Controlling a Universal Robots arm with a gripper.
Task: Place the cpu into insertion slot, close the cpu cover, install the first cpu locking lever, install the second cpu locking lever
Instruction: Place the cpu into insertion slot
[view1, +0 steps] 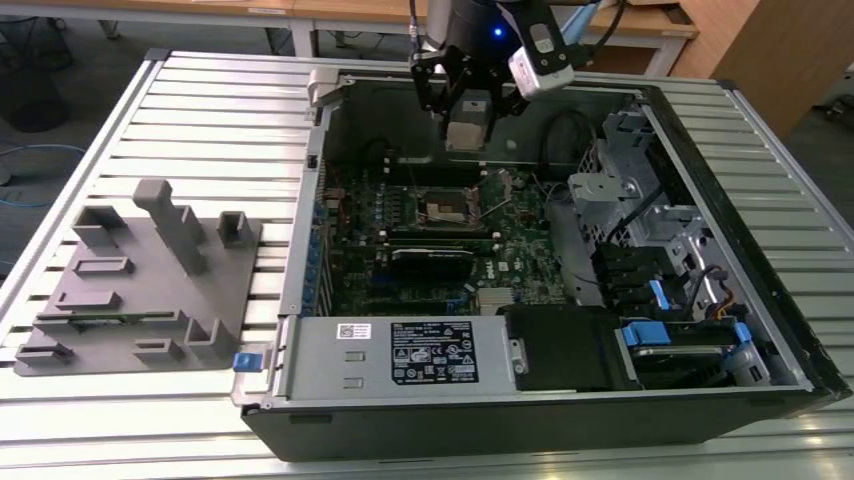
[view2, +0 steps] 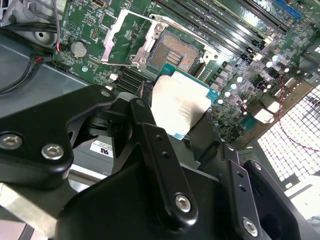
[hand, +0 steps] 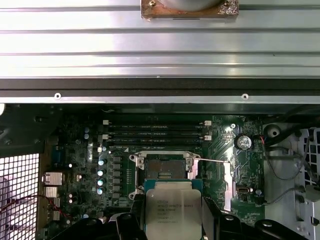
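Clamping the cpu (view2: 182, 102), the end effector (view2: 176, 119) hangs above the motherboard (view2: 92, 30); second wrist view shows the cpu cover (view2: 110, 45) open.

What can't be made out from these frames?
- cpu underside: both wrist views, faces away.
- One side of the insertion slot: first wrist view, covered by the cpu.
- Slot pins: exterior view, too small.
- Where the gripper touches the cpu: second wrist view, hidden by its own fingers.

The arm (view1: 470, 25) points down, its fingers (view2: 150, 135) clamped on two sides of the cpu (view2: 181, 106)
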